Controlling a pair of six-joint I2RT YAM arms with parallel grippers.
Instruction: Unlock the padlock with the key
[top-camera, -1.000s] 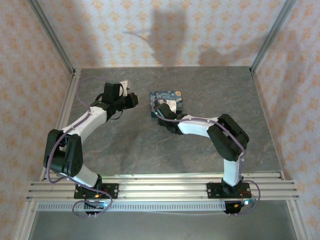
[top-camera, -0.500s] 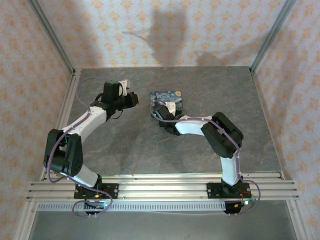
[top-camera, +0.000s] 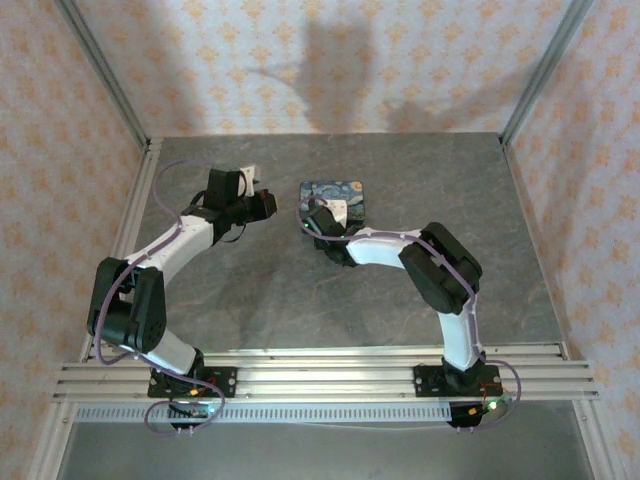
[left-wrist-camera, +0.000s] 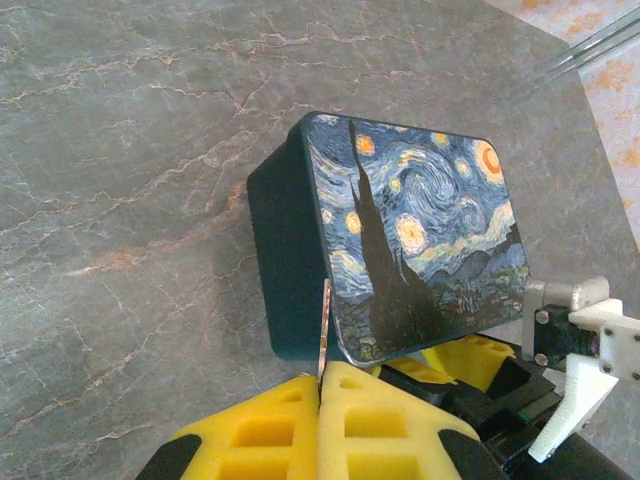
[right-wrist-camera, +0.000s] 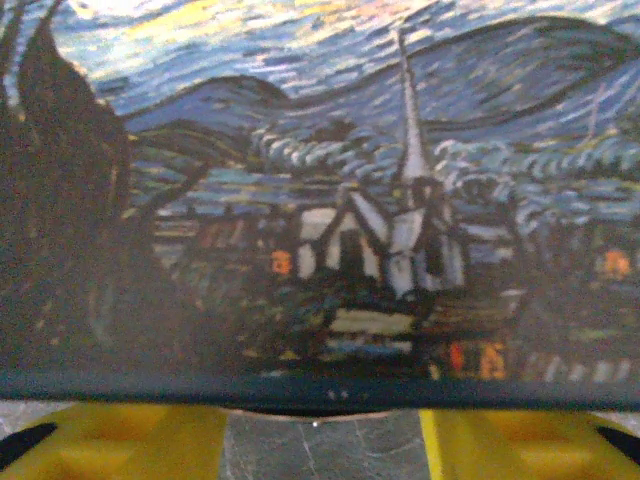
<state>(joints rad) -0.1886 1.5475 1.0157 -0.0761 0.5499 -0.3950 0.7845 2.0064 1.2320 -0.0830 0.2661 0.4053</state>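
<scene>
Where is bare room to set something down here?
Bare: the table right of the tin, and the near middle up to the base rails. Crowded: the tin's left side, with left gripper and right gripper.

The tin (top-camera: 333, 199) sits on the table (top-camera: 420, 170), toward the far middle. My left gripper (top-camera: 268, 203) lies just left of it, fingers pressed together on the key (left-wrist-camera: 323, 325), which sticks out toward the tin's side wall. My right gripper (top-camera: 318, 220) is at the tin's near edge, fingers spread with table between them, the tin just ahead.
</scene>
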